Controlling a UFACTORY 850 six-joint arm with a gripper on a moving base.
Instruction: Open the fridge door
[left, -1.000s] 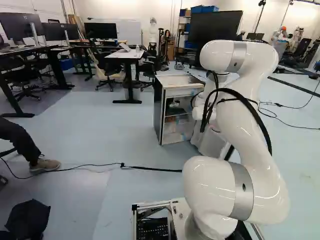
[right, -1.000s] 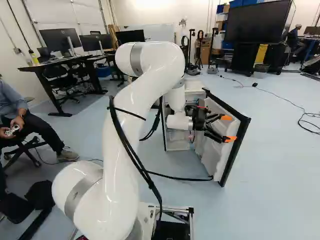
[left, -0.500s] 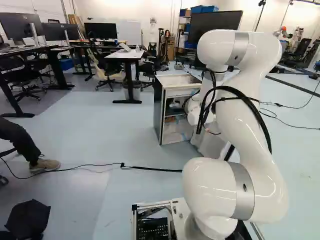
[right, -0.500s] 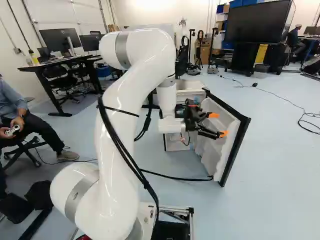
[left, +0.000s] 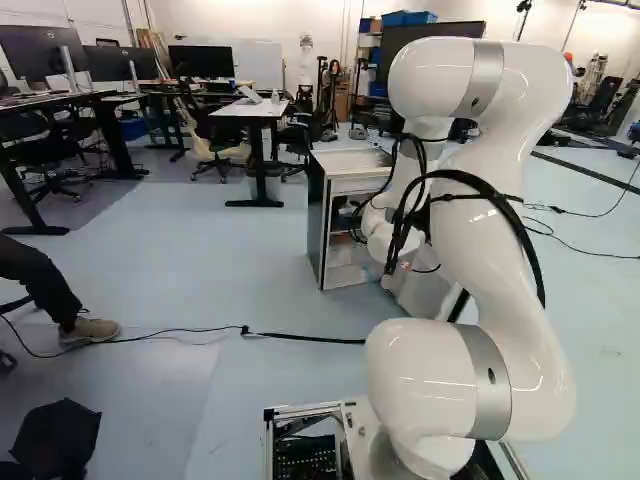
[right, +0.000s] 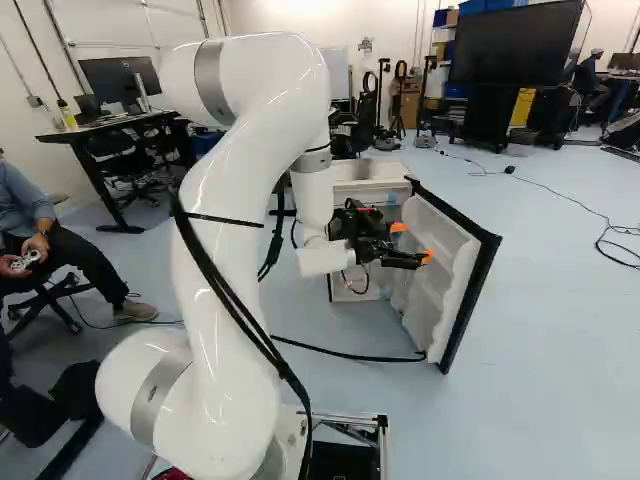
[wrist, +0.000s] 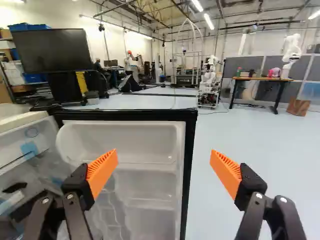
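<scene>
Gripper: black, its two fingers spread well apart with nothing clamped between them; it (right: 413, 242) hangs at the end of the white arm (right: 240, 150), fridge-side of it in the right base view.
Clock: read from above, twelve o'clock being straight ahead of the gripper in the wrist view, or straight ahead of the base in the base views.
Orange pads: the eleven o'clock one (wrist: 101, 172) overlaps the door's white inner face in the wrist view, and whether it touches cannot be told; the one o'clock one (wrist: 226, 172) shows against the floor (wrist: 270, 145).
Fridge door: standing open; in the wrist view the door (wrist: 150, 142) lies ahead of the gripper, mostly at eleven o'clock, its black free edge (wrist: 190, 150) close to twelve, in the gap between the fingers. In the right base view it lies at about three o'clock from the gripper, upright, moulded inner face turned toward it.
Fridge body: boxy, open at the front, near twelve o'clock from the base in the left base view (left: 318, 215); from the gripper in the wrist view it sits at ten o'clock (wrist: 22, 132), joining the door.
Black cable: on the floor (right: 350, 353), reaching the door's lower corner in the right base view.
Screen (wrist: 50, 50): large, dark, beyond the fridge at about ten o'clock from the gripper.
Another robot: far beyond the door (wrist: 209, 85), just past twelve o'clock.
</scene>
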